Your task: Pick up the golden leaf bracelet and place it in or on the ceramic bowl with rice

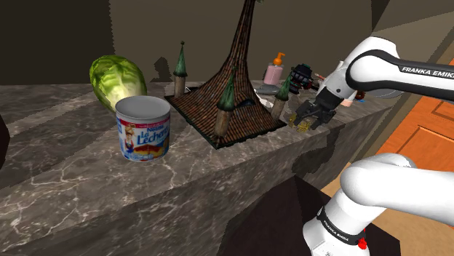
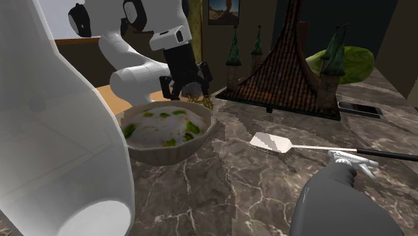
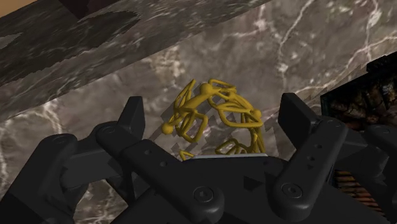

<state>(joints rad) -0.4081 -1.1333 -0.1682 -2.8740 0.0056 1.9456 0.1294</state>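
Shoulder view, left to right: green cabbage [image 1: 116, 75], La Lechera tin can [image 1: 143, 129], dark spired tower model [image 1: 234, 87], then the black gripper [image 1: 313, 116], low at the edge of the grey marble counter [image 1: 73, 182]. The golden openwork leaf bracelet [image 1: 299, 123] is half hidden beneath the gripper.

Second exterior view: a blurred white mass [image 2: 47, 134] blocks the left. The pale ceramic bowl of green-flecked rice [image 2: 174, 154] sits just beside the bracelet.

Wrist view: the fingers [image 3: 132, 118] stand wide apart either side of the bracelet. It lies on the marble, untouched.
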